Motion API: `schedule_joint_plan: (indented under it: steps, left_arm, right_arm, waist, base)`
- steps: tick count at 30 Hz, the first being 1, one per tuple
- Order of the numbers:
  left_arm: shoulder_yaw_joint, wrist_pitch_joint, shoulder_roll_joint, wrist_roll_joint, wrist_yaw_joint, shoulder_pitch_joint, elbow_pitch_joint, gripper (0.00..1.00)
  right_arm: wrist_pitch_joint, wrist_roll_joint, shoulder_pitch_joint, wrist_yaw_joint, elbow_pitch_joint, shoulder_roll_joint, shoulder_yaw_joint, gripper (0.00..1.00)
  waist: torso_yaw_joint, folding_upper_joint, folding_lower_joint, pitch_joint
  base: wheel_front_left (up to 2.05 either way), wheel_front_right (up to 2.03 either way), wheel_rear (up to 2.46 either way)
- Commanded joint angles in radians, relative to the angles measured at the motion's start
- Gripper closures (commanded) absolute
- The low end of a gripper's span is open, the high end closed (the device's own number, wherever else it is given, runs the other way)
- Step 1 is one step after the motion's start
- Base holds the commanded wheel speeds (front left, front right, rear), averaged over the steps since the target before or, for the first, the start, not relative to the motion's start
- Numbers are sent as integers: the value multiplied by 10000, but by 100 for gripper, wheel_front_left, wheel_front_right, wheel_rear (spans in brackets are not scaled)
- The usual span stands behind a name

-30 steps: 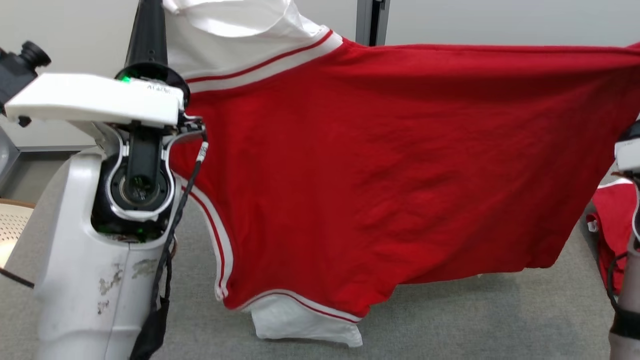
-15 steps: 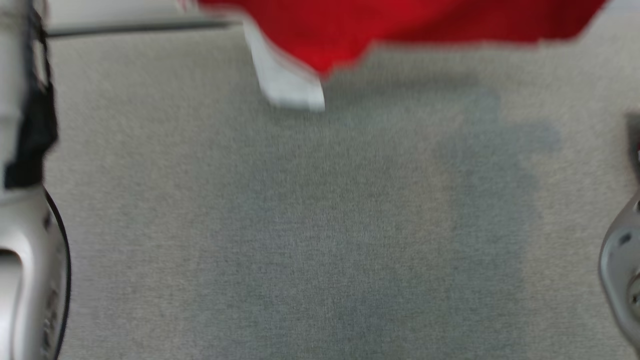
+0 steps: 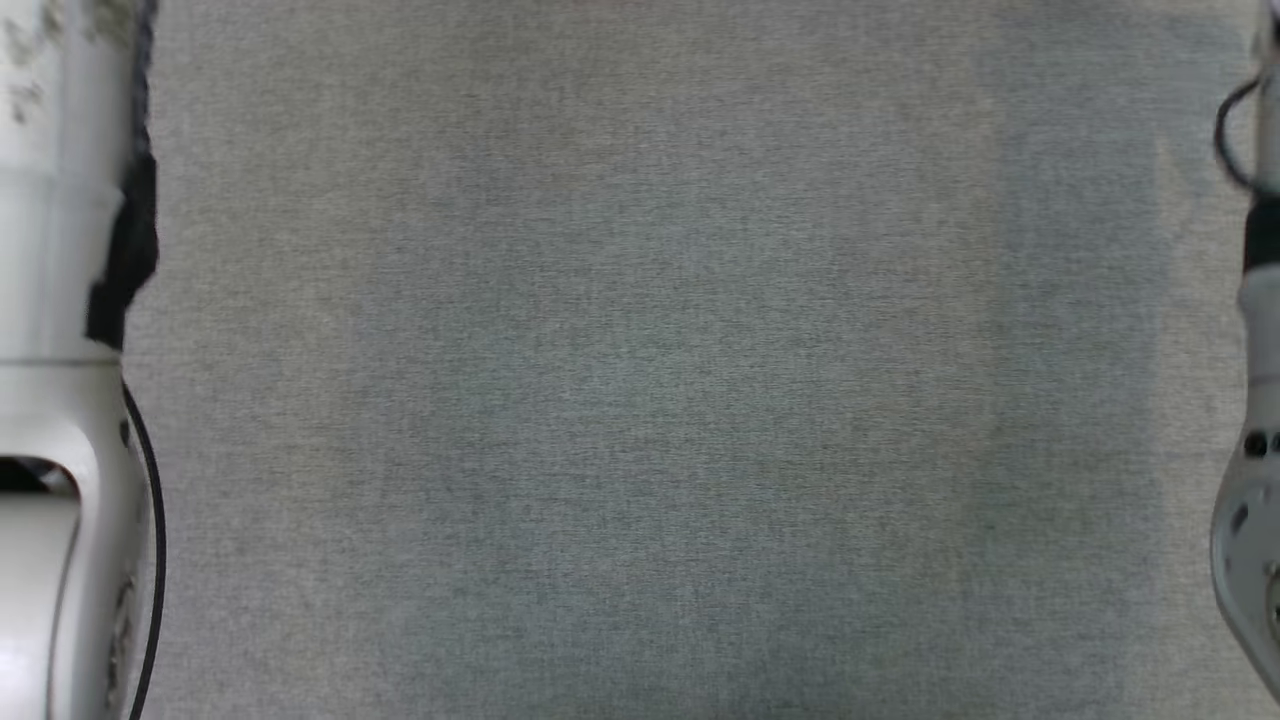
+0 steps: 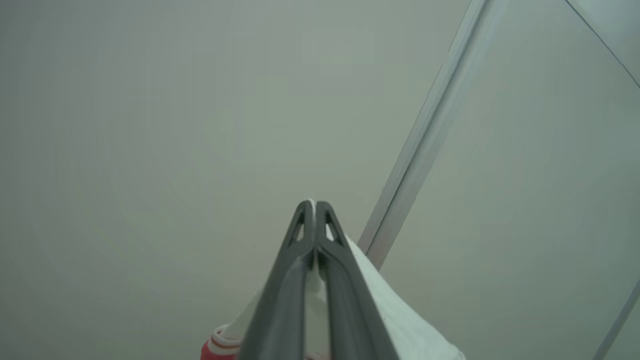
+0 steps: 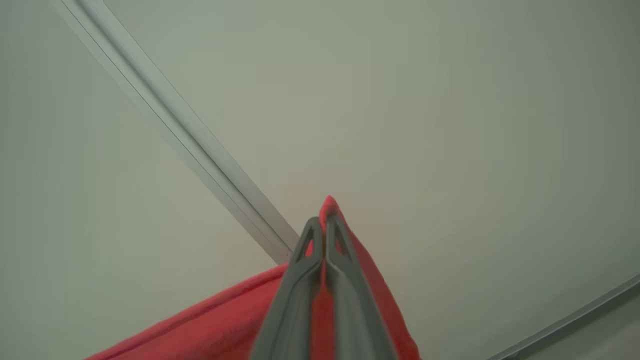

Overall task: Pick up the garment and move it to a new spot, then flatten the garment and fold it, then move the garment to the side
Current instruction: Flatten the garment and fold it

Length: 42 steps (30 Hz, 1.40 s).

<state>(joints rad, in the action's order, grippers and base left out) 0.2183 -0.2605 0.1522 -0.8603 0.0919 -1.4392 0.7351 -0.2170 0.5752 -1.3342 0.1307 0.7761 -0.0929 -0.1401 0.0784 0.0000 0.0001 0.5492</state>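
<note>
The garment is red with white parts and red-and-white striped trim. In the left wrist view my left gripper [image 4: 315,204] is shut on a white part of the garment [image 4: 395,315], with striped trim low beside the fingers. In the right wrist view my right gripper [image 5: 324,222] is shut on a red edge of the garment [image 5: 225,320], whose tip pokes out past the fingertips. Both grippers point up at a pale wall. In the head view my pale left forearm [image 3: 50,420] runs along the left edge and my right forearm [image 3: 1250,520] along the right edge.
A grey fabric-covered table top [image 3: 640,380] spreads across the head view between the two forearms. A grey strip [image 4: 425,140] crosses the pale wall in the left wrist view, and a like strip [image 5: 175,130] crosses it in the right wrist view.
The head camera has tilted down: the hanging red garment slid up and out of the head view, leaving the grey table top and the two forearms at the edges.
</note>
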Motion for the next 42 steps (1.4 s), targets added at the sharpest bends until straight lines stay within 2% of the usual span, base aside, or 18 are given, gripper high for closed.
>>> schedule_joint_plan:
  steps: [1, 5, 10, 14, 21, 32, 42]
  left_arm:
    - [-7, -48, 72, 165, 67, 106, -1, 100]
    - [-227, -48, -73, 974, 305, 1352, -109, 100]
    - [-41, -50, -38, 1740, 390, 3225, -152, 100]
    - [238, -52, 232, 1723, 382, 4672, -332, 100]
    - [1588, -52, 1128, 1699, 386, 6945, -74, 100]
    - [4278, 384, 2413, 1169, 386, 8718, -12, 100]
    - [6052, 810, 3307, 458, 383, 9772, -696, 100]
  right_arm:
    - [-104, 93, 190, 2, 67, -180, 51, 100]
    - [-295, 859, 1412, 2, 407, -449, 703, 100]
    - [-434, 1823, 2856, 2, 708, -669, 1134, 100]
    - [-446, 2365, 3778, 2, 754, -833, 1646, 100]
    - [-153, 3262, 5302, 2, 1008, -1215, 2739, 100]
    - [612, 3701, 6679, 0, 1681, -1527, 4141, 100]
    - [861, 4568, 7867, 0, 1734, -1586, 4397, 100]
  waist:
    - [85, 0, -1, 33]
    - [237, 0, -1, -240]
    - [284, 0, -1, -923]
    - [246, 0, -1, -1572]
    - [226, 0, -1, -2901]
    - [271, 0, -1, -4300]
    - [290, 0, -1, -5255]
  base:
    - [0, 0, 0]
    - [0, 0, 0]
    - [0, 0, 0]
    - [0, 0, 0]
    - [0, 0, 0]
    - [0, 0, 0]
    - [0, 0, 0]
